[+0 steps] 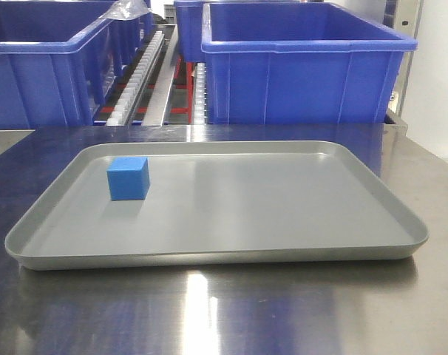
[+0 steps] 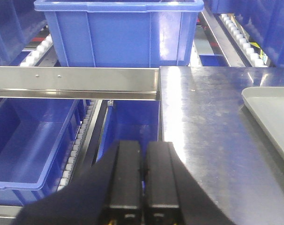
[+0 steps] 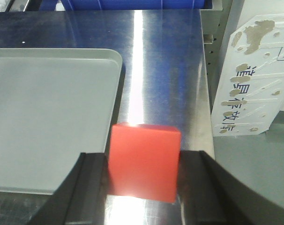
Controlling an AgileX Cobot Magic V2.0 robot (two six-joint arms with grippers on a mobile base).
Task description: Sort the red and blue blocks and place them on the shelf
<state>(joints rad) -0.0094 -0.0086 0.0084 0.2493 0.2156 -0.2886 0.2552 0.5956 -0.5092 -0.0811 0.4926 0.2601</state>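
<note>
clamping red block (image 3: 144,159) in right gripper (image 3: 144,183), lower centre; pinching left gripper (image 2: 142,151) together, empty; leaving blue block (image 1: 128,178) on tray (image 1: 268,200); seemingly shelving neither yet.

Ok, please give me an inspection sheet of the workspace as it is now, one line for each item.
Surface: steel tabletop, shiny, carrying a grey tray.
Job's things: blue block on the tray, back left; red block held over the tabletop beside the tray; shelf rail beside the table's edge.
Clutter: clear plastic film in one crate.
Grippers: left gripper jaws shut, empty; right gripper jaws shut on the red block.
Cables: nothing seen.
Surroundings: blue crates on roller tracks; white printed panel at the right.
</note>
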